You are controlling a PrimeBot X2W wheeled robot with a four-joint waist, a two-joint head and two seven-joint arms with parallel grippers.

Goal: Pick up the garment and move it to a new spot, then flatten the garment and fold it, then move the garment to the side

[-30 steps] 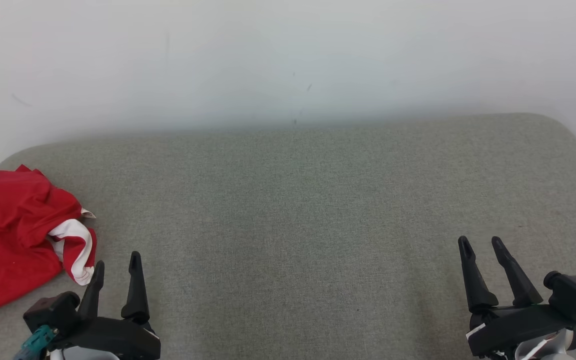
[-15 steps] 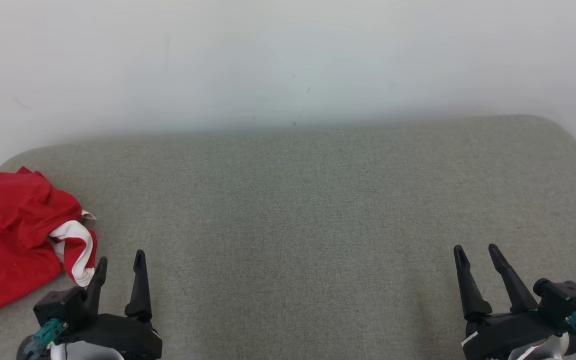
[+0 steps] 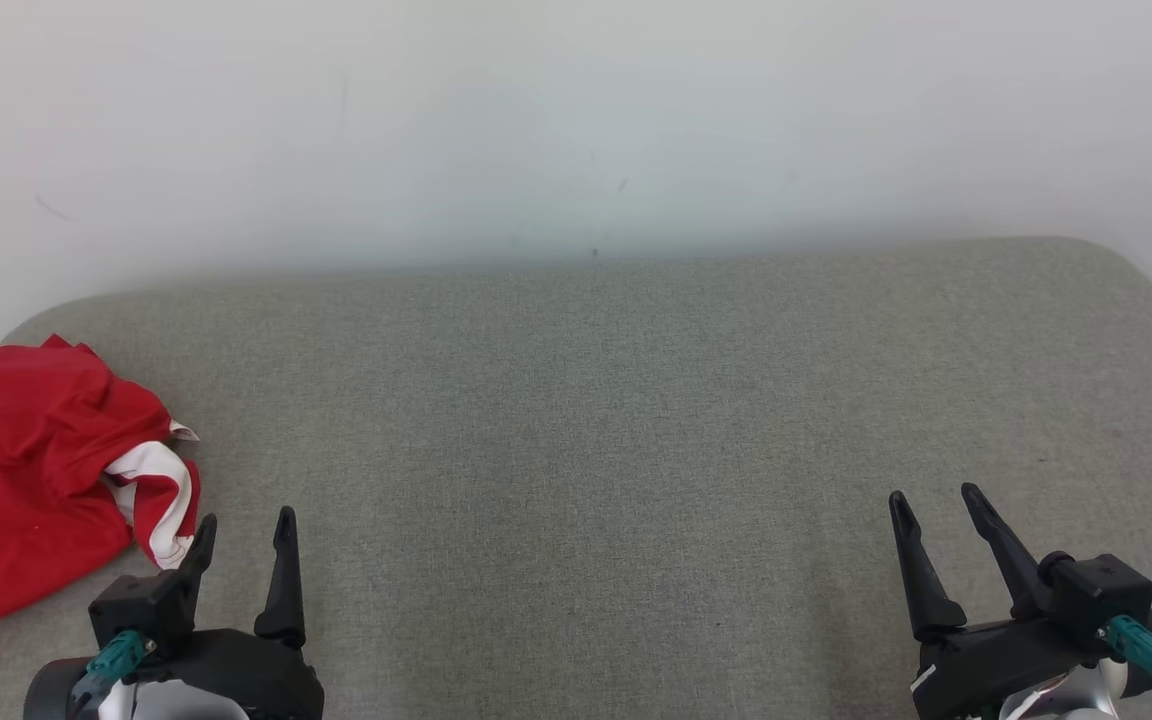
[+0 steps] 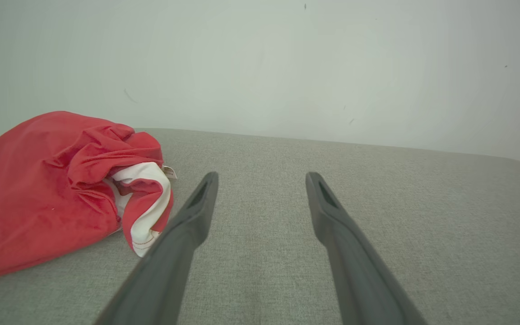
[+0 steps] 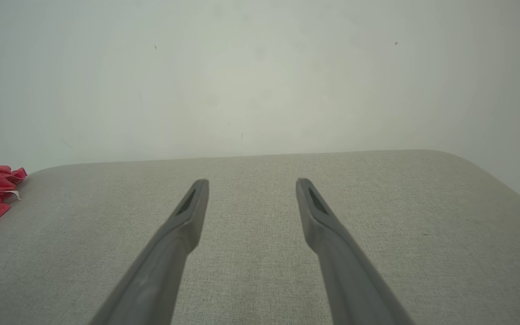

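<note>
Both hands stood wide open and empty over the grey table [image 3: 586, 420]. The left hand [image 3: 246, 516] was just beside the crumpled red-and-white garment [image 3: 26, 480] at the table's left end, the right hand [image 3: 933, 493] well apart from it. The left wrist view showed the garment's folds and a small tag [image 4: 169, 171] up close.

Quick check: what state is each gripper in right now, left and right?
Left gripper: open, holding nothing; the red garment lies to its left.
Right gripper: open, holding nothing.
</note>
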